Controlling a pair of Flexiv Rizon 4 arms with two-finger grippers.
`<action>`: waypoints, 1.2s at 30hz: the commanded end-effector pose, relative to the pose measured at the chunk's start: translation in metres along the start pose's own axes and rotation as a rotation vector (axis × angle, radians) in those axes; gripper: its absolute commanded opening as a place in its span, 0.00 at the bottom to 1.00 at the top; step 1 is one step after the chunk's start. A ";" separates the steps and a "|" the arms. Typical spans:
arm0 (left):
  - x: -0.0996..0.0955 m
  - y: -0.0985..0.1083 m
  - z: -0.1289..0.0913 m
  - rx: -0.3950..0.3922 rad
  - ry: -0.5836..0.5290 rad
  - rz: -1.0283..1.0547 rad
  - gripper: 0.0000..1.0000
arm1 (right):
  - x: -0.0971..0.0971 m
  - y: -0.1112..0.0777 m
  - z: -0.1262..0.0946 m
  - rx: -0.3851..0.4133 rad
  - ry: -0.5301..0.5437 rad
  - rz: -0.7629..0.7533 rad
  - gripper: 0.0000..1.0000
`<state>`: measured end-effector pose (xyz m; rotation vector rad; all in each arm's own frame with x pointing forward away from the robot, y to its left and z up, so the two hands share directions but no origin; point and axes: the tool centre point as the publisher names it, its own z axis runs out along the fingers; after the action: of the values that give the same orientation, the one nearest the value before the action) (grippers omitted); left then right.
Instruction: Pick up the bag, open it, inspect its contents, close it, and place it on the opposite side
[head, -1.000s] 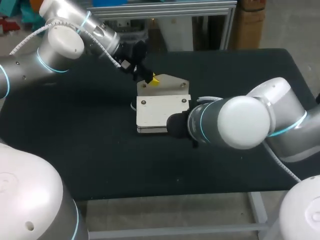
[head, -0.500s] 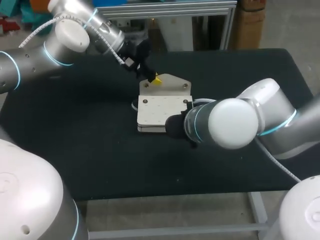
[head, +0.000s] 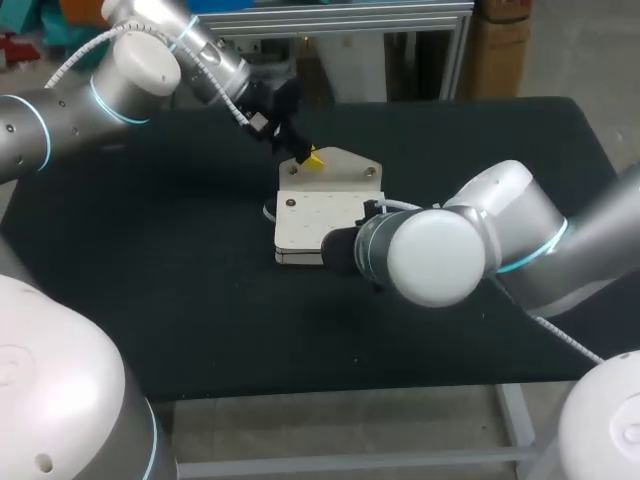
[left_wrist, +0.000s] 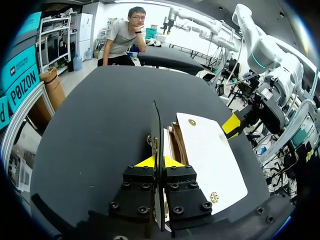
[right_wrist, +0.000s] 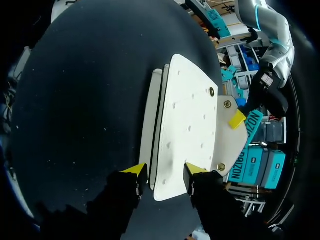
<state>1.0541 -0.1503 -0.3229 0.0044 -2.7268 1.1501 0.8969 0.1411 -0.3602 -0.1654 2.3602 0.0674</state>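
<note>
one bag (head: 312, 222): raised flap (head: 345, 167) pinched tight in left end effector (left_wrist: 159, 162), corner inside right end effector (right_wrist: 165, 171), cannot tell whether gripped.

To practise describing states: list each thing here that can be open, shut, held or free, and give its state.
bag: lying flat on the table, open.
flap: raised off the bag, held by its edge.
left gripper: shut on the flap.
right gripper: shut on the bag's end.
</note>
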 end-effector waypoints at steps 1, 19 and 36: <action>-0.004 0.001 0.001 0.000 0.013 0.000 0.00 | 0.003 0.003 0.010 0.005 -0.082 0.003 0.48; -0.013 0.004 0.008 -0.028 0.045 -0.007 0.00 | -0.004 -0.010 0.020 -0.001 -0.105 0.054 0.47; -0.009 0.010 0.006 0.001 0.058 -0.010 0.00 | -0.006 -0.013 0.030 -0.011 -0.097 0.086 0.00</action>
<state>1.0611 -0.1496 -0.3331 -0.0106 -2.6771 1.1248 0.9243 0.1343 -0.3745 -0.0637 2.3669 0.1042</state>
